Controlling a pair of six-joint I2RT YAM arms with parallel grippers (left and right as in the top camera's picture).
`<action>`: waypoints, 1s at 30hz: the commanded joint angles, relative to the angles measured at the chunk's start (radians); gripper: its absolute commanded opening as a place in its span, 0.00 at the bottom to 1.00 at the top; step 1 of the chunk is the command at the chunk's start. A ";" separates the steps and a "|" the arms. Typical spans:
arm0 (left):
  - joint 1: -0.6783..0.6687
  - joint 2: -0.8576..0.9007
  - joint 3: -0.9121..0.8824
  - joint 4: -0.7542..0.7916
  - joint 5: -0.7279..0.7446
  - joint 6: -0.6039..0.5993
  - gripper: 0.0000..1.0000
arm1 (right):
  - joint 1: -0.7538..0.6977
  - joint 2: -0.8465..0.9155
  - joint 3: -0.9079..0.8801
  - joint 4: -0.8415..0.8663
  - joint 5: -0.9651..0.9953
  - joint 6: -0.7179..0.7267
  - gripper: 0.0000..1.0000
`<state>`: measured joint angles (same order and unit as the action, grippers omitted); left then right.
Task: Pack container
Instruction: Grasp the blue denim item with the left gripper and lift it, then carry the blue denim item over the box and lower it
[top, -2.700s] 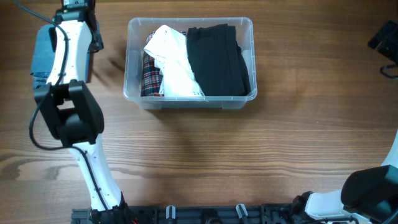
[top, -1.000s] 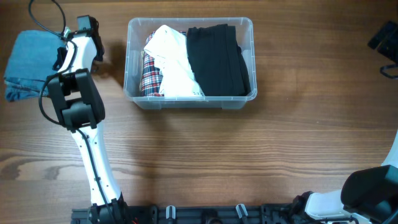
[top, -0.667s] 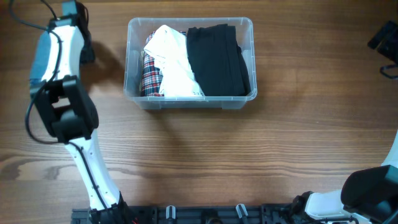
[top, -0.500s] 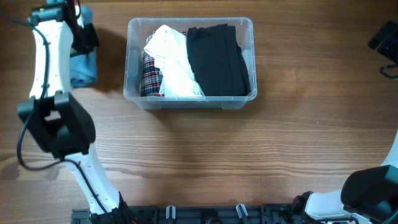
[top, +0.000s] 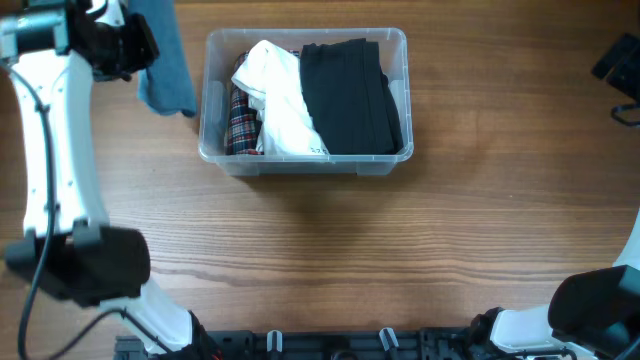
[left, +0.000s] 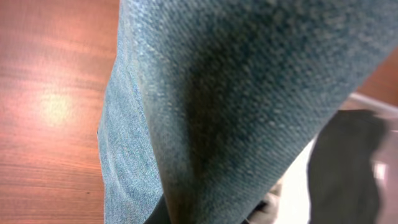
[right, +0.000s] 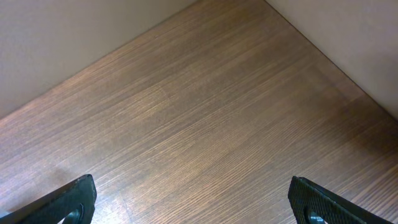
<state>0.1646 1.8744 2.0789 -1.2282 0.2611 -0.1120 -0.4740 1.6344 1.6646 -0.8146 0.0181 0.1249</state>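
The clear plastic container (top: 305, 165) stands at the back of the table. It holds a plaid garment (top: 240, 125), a white garment (top: 275, 95) and a black folded garment (top: 350, 95). My left gripper (top: 125, 45) is shut on a blue denim garment (top: 168, 60), which hangs just left of the container's left wall. The left wrist view is filled by that denim (left: 236, 93), which hides the fingers; the black garment (left: 342, 168) shows at the right. My right gripper (right: 196, 199) is open over bare wood, holding nothing.
My right gripper is held above the table's far right edge. The left arm's base link (top: 85, 265) stands at the front left, and the right arm's base (top: 590, 305) at the front right corner.
The left arm has lifted the blue denim garment off the table at the far left and swung it right and back, up to the container's left wall. The right gripper has not moved.
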 joint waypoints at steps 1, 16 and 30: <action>0.002 -0.136 0.016 0.019 0.204 -0.029 0.04 | 0.002 0.011 -0.004 -0.001 -0.015 -0.018 1.00; -0.338 -0.143 0.016 0.271 0.633 -0.138 0.04 | 0.002 0.011 -0.004 -0.001 -0.016 -0.018 1.00; -0.497 0.128 0.016 0.425 0.762 -0.245 0.04 | 0.002 0.011 -0.004 -0.001 -0.016 -0.018 1.00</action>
<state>-0.3332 1.9591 2.0781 -0.8280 0.9264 -0.3534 -0.4740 1.6344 1.6646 -0.8146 0.0181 0.1249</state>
